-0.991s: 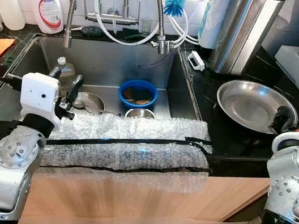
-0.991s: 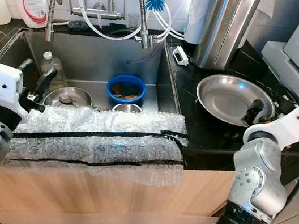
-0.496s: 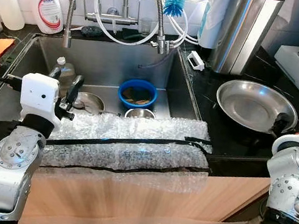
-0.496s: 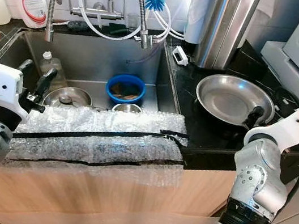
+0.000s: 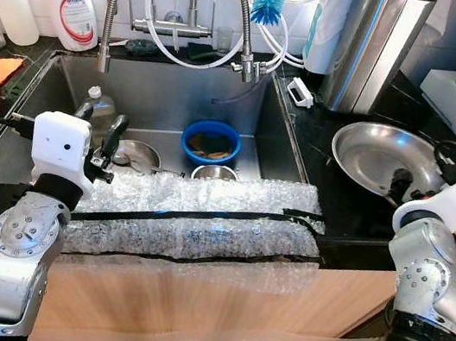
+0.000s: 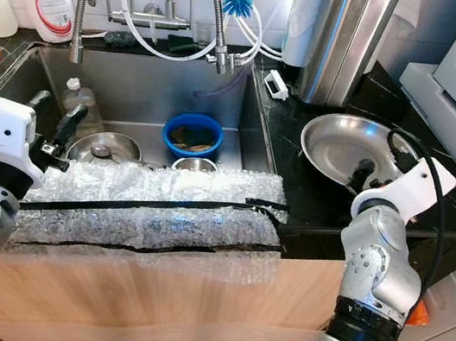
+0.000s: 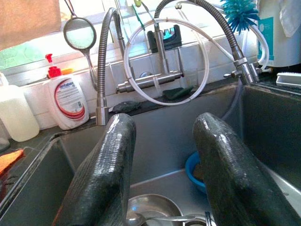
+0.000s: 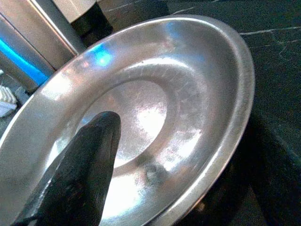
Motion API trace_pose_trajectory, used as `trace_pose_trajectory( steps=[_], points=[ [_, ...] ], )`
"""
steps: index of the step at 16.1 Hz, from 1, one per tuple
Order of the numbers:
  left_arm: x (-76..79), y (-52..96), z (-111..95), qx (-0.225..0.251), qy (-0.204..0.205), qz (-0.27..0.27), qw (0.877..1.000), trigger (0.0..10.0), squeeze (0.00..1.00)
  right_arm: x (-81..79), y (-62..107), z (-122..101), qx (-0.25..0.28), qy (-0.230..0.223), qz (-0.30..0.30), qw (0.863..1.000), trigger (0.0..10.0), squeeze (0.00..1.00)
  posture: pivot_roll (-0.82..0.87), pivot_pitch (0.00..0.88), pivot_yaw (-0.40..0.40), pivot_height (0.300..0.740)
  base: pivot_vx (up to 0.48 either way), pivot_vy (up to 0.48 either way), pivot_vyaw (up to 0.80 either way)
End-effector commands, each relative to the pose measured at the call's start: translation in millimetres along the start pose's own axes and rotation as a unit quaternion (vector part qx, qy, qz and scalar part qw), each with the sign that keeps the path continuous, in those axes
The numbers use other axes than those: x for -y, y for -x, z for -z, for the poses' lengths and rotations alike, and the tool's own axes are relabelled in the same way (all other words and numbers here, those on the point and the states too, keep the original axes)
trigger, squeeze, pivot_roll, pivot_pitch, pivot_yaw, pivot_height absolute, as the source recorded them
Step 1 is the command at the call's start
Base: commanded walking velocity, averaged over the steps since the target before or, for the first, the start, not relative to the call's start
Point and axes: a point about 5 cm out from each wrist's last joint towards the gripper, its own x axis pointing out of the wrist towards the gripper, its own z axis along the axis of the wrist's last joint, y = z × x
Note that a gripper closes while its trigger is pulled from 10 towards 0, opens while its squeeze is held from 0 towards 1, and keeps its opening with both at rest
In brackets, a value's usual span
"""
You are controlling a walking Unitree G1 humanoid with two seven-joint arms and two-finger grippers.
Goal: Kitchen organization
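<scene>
Black stone desk: right pincer (image 6: 359,173) over round steel plate (image 6: 337,145) (spread unclear); left pincer (image 5: 99,127) open, empty, above sink (image 5: 170,99).

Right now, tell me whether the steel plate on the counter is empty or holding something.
Empty: the steel plate shows only bare shiny metal, with the right gripper over it.

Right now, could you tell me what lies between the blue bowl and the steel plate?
In the left eye view, the sink's right wall and bare black counter separate the blue bowl from the steel plate.
</scene>
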Motion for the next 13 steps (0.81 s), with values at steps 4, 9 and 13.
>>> trace_pose_trajectory(
  steps=[4, 9, 13],
  points=[
    [-0.1, 0.5, 0.8, -0.003, -0.013, 0.005, 1.0, 10.0, 0.0, -6.2, -3.4, -2.1, 0.002, 0.003, 0.0, 1.0, 10.0, 0.0, -0.06, 0.028, 0.005, 0.74, 0.0, 0.0, 0.0],
    [0.2, 0.6, -0.4, 0.0, -0.014, 0.007, 1.0, 10.0, 0.0, 0.2, -6.5, 4.0, -0.011, -0.022, 0.025, 0.999, 10.0, 0.0, -0.05, 0.015, 0.005, 0.74, 0.0, 0.0, 0.0],
    [-0.3, 0.1, -0.3, 0.001, -0.014, 0.006, 1.0, 10.0, 0.0, -4.1, -8.9, 4.8, -0.016, -0.038, 0.021, 0.999, 0.0, 0.0, -0.04, 0.015, 0.004, 0.74, 0.0, 0.0, 0.0]
  ],
)
